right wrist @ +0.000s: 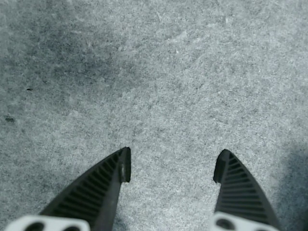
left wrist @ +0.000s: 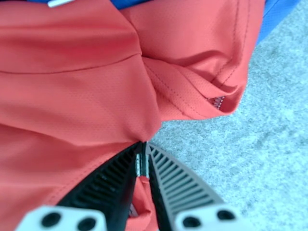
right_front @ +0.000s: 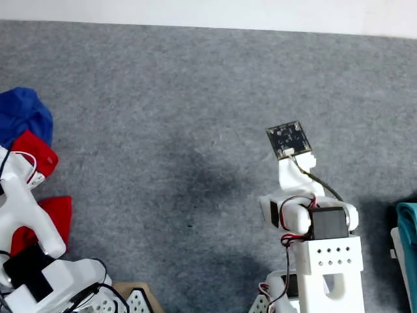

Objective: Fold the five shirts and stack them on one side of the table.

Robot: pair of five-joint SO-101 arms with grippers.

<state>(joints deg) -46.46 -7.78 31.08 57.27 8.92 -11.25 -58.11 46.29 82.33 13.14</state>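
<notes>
A red shirt (right_front: 36, 154) lies crumpled at the table's left edge, partly under the left arm. Close up, the red shirt (left wrist: 72, 77) is pinched at a fold by my left gripper (left wrist: 143, 149), which is shut on the cloth. A blue shirt (right_front: 23, 114) sits bunched just behind the red one, and a strip of blue shirt (left wrist: 274, 14) peeks past the red fabric. A teal shirt (right_front: 409, 241) shows at the right edge. My right gripper (right wrist: 172, 166) hangs open over bare grey felt; the right arm (right_front: 313, 228) stands at the middle right.
The grey felt table top (right_front: 195, 117) stretches wide between the two arms. A white wall strip (right_front: 260, 13) borders the far edge. A tan board corner (right_front: 140, 293) sits by the left arm's base.
</notes>
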